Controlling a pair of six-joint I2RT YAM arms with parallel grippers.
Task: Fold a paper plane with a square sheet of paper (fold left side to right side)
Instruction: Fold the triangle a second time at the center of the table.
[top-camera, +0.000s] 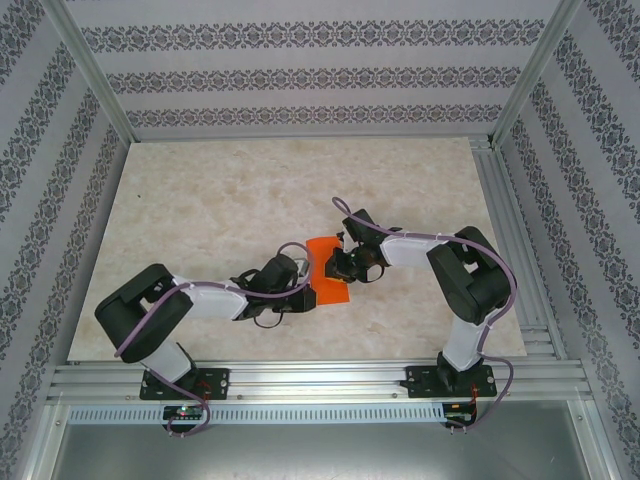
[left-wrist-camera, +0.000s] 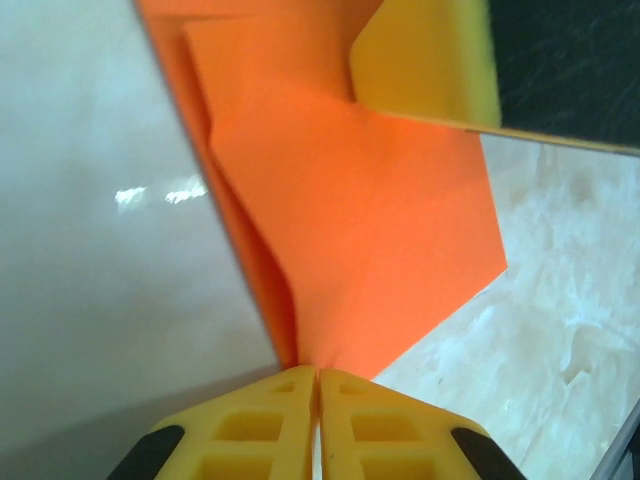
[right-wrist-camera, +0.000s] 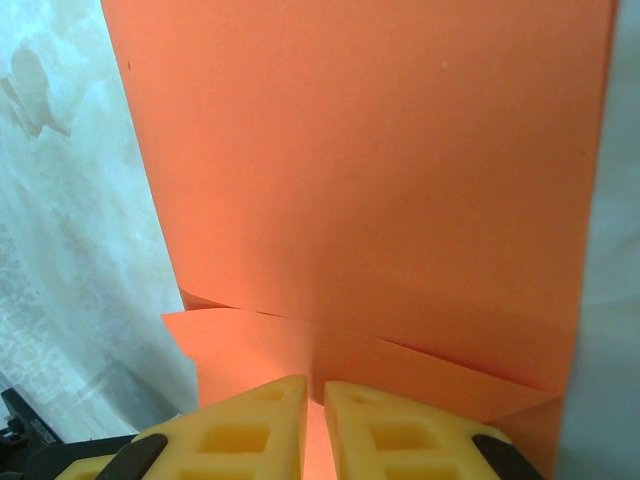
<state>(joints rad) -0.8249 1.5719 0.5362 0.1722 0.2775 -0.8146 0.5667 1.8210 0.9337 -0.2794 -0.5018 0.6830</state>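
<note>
right tool (right-wrist-camera: 316, 392) pinching folded orange sheet (right-wrist-camera: 370, 170)

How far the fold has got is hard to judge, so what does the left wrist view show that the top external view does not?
Left wrist view: overlapping folded layers and creases in the orange paper, its near tip pinched in the left jaws, and a yellow finger of the right arm over its far part. Top external view: the left arm and right arm meeting at the paper, with the table around. Both: the orange paper and the pale table.

Bright even light, faint shadows, small glare spots, wrist close-ups blurred
</note>
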